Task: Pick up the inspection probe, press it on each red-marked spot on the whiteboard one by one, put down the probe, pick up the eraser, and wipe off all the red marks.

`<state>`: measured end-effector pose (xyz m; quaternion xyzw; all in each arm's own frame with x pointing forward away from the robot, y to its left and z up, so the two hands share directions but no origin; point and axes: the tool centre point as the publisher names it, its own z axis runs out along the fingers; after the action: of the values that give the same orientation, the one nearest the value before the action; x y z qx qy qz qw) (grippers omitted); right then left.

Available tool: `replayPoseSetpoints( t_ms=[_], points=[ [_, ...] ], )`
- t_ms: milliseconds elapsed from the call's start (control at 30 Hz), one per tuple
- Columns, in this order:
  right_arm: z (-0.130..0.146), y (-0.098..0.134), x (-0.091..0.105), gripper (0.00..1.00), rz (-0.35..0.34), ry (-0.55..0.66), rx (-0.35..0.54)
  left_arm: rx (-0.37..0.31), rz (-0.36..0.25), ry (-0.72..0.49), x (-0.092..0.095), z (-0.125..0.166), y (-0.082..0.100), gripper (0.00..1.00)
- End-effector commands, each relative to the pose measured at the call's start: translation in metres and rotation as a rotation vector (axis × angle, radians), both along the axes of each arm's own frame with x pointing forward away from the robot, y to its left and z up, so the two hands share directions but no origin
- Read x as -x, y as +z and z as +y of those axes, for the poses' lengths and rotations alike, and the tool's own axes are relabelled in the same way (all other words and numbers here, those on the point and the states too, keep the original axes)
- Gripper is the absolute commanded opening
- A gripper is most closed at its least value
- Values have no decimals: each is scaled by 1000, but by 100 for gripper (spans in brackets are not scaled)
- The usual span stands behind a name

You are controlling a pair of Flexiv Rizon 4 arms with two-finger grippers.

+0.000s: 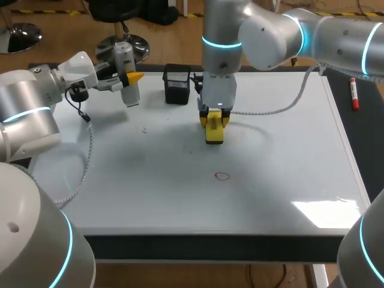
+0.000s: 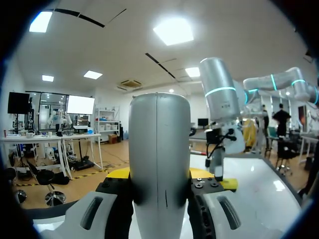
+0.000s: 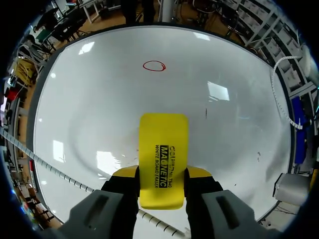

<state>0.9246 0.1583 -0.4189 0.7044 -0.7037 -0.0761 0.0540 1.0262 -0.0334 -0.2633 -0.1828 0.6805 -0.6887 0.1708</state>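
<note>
Yellow block eraser (image 1: 214, 133) sits clenched in my right jaws, mid-frame — one red ring mark (image 1: 222, 176) awaits wiping; left jaws clasp the grey cylindrical probe (image 1: 125, 57), upper left — not yet put down.

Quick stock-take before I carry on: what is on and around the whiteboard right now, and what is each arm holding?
whiteboard: one, white, lying flat over most of the table.
red mark: one, red ring, near the whiteboard's middle, nearer the camera than the eraser.
mesh holder: one, black, at the whiteboard's far edge.
marker: one, red and white, on the dark strip right of the whiteboard.
inspection probe: one, grey-white, held above the far left corner.
eraser: one, yellow, held at the board's middle; contact with the board unclear.
left gripper: fingers shut on the inspection probe.
right gripper: fingers shut on the eraser.
</note>
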Motion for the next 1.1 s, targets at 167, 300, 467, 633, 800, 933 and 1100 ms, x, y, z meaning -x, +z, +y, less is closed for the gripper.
replayPoseSetpoints(
  t_ms=[167, 300, 467, 633, 800, 933, 1100],
  points=[
    [-1, -11, 2, 0, 19, -5, 4, 1, -3, 4, 0, -1, 0, 0],
    [-5, -17, 4, 0, 30, -14, 8, 1, -3, 4, 0, -1, 0, 0],
    [-15, -27, 4, 0, 44, -27, 29, 1, -3, 4, 0, -1, 0, 0],
    [-25, -42, 8, 0, 68, -45, 44, 1, -3, 4, 0, -1, 0, 0],
    [-37, -57, 13, 0, 88, -61, 69, 1, -3, 4, 0, -1, 0, 0],
    [-52, -76, 20, 0, 117, -97, 88, 1, -3, 4, 0, -1, 0, 0],
    [-73, -86, 25, 0, 129, -134, 107, 1, -3, 4, 0, -1, 0, 0]
  ],
)
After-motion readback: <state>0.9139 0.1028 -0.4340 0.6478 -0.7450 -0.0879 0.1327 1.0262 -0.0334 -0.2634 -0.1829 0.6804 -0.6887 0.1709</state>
